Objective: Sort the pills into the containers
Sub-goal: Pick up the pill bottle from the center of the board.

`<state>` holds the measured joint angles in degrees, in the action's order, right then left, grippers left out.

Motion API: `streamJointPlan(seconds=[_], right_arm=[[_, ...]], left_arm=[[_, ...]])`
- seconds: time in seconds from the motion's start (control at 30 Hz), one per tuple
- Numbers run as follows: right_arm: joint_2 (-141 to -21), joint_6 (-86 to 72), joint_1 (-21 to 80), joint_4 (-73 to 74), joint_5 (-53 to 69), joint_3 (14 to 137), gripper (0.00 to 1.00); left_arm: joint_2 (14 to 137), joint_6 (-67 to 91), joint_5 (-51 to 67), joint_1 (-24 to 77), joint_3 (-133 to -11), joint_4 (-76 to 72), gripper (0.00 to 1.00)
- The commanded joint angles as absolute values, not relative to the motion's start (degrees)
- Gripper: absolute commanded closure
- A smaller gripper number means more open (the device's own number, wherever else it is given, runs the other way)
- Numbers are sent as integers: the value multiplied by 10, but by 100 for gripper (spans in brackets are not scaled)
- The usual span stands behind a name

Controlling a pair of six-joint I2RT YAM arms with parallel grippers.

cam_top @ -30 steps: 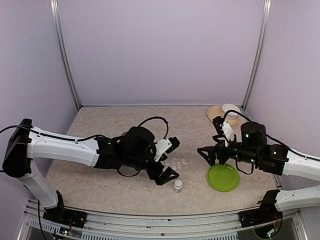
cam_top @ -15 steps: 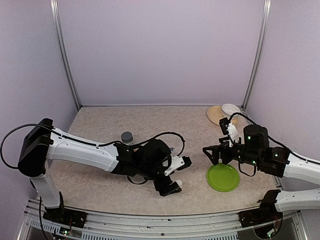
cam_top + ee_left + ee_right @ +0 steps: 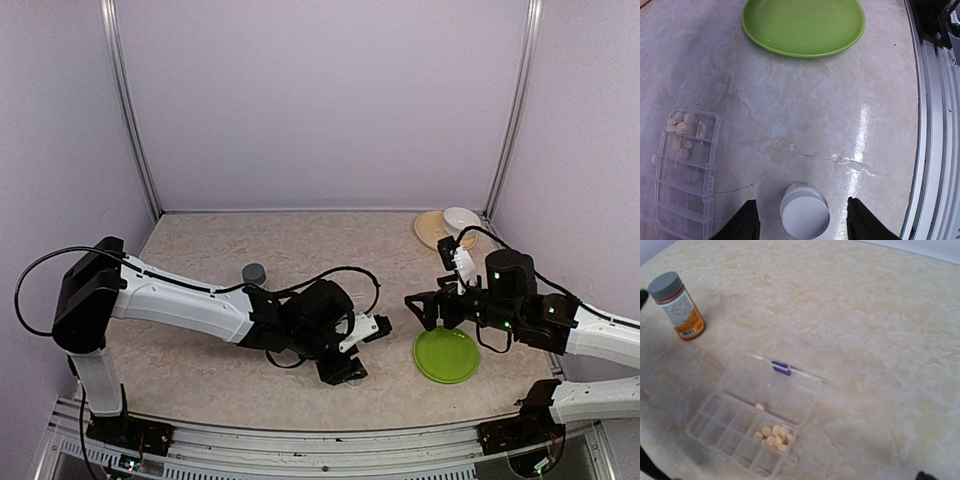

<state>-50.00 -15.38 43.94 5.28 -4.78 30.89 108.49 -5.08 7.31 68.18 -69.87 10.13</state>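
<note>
- Left gripper (image 3: 803, 214) straddles a small white-capped bottle (image 3: 805, 211), jaws apart, gaps either side; right gripper (image 3: 427, 311) spread wide
- pill organiser (image 3: 722, 426) lies open just beside that bottle; pills (image 3: 774, 436) cluster at one end

Lime-green plate (image 3: 803, 25); clear organiser (image 3: 720, 427) with blue clasp (image 3: 781, 368) and cream pills (image 3: 774, 435); amber bottle (image 3: 684, 317), grey cap (image 3: 665, 286); white jar (image 3: 804, 210); beige marbled counter (image 3: 865, 315).
</note>
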Motion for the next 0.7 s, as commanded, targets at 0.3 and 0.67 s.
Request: streamJointPlan(seconds=[0.3,0.67], right_arm=[[-507,-144,434,47,-52,311,0],[-497,-136,434,48,-26,308,0]], left_arm=[[1100,-53,89,682,-718,113,69],[1064,-44,75,679,-709,94,96]])
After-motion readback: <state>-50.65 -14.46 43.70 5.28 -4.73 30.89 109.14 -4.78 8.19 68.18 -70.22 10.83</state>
